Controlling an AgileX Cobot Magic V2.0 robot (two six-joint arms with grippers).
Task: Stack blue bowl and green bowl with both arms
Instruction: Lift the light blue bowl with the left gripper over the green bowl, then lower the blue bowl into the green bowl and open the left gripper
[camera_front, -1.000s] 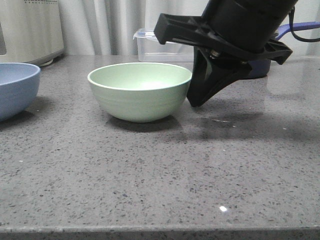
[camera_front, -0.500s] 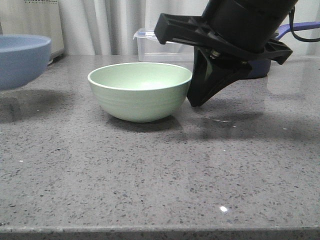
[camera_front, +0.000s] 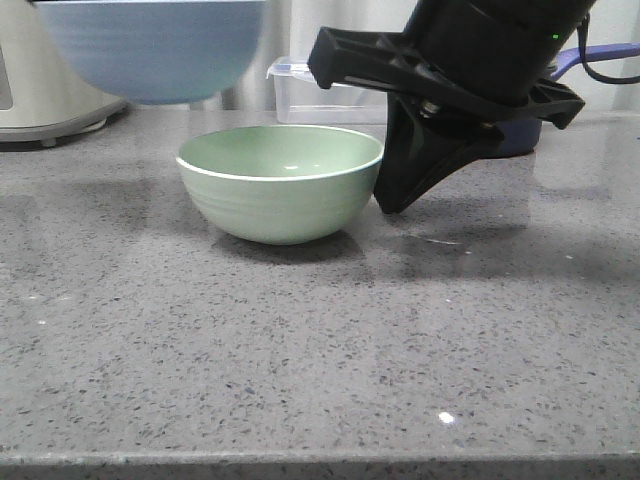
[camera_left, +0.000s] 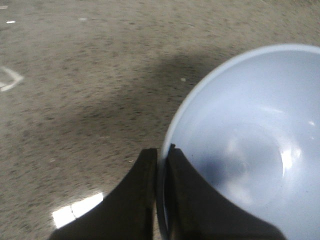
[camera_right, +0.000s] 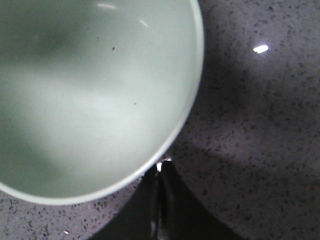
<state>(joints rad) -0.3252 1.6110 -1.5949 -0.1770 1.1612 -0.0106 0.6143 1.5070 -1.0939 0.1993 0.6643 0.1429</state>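
Note:
The green bowl (camera_front: 280, 185) stands upright on the grey table. The blue bowl (camera_front: 150, 50) hangs in the air above and to the left of it, its rim cut off by the frame's top. My left gripper (camera_left: 161, 152) is shut on the blue bowl's (camera_left: 250, 145) rim, one finger inside and one outside; it is out of the front view. My right gripper (camera_front: 393, 205) is shut and empty, with its tips low beside the green bowl's right side. In the right wrist view its tips (camera_right: 161, 166) sit just outside the green bowl's (camera_right: 90, 95) rim.
A clear lidded plastic box (camera_front: 320, 95) stands behind the green bowl. A dark navy saucepan (camera_front: 520, 137) is at the back right, mostly hidden by my right arm. A white appliance (camera_front: 45, 90) stands at the back left. The table's front edge (camera_front: 320, 462) is near.
The blue bowl has risen off the table at the left and moved right, toward the green bowl. The right gripper and green bowl have not moved.

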